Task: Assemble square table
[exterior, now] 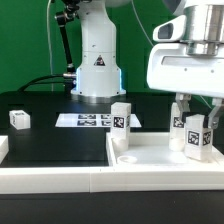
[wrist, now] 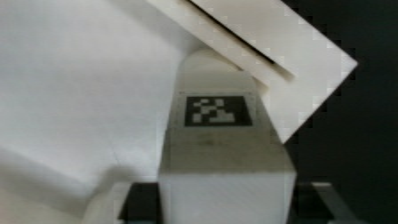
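The white square table top (exterior: 150,158) lies near the front at the exterior view's right, its raised rim up. One tagged white leg (exterior: 122,119) stands upright near its left back corner. A second leg (exterior: 196,138) stands upright near the top's right side, and my gripper (exterior: 197,120) is shut on it from above. In the wrist view this leg (wrist: 222,150) shows its tag, with my gripper (wrist: 222,205) closed on both its sides, and the top's inner face (wrist: 71,110) and rim (wrist: 267,45) lie behind it. A third leg (exterior: 20,119) lies on the black surface at the left.
The marker board (exterior: 85,120) lies flat behind the table top, in front of the arm's base (exterior: 97,70). A long white rail (exterior: 50,182) runs along the front edge. A white piece (exterior: 3,148) shows at the left edge.
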Controlling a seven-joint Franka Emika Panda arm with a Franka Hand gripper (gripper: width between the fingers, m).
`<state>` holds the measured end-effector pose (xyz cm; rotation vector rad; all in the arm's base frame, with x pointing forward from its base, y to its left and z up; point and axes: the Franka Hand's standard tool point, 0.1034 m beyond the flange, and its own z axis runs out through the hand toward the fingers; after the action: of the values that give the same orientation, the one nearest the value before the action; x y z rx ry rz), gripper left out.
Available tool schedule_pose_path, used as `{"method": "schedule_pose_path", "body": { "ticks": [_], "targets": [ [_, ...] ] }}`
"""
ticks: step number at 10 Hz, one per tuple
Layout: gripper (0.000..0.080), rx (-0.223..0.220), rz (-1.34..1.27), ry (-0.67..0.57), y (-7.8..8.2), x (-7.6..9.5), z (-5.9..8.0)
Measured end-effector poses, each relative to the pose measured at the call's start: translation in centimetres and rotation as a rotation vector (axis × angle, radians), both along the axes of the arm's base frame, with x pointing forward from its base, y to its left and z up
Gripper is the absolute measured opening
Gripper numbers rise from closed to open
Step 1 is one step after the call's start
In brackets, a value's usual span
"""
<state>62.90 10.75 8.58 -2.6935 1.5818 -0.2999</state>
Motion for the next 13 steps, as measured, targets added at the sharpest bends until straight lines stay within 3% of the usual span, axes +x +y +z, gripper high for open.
{"method": "schedule_pose_path", "body": {
  "ticks": [4,10,13],
  "targets": [
    [0.0290,0.086,-0.425,-0.040,0.0,-0.6,-0.2],
    [0.0291,0.202,-0.856,-0.055,0.6,-0.9,-0.3],
    [0.0291,0.225,-0.900,-0.077,1.8,-0.8,-0.2]
  ]
}}
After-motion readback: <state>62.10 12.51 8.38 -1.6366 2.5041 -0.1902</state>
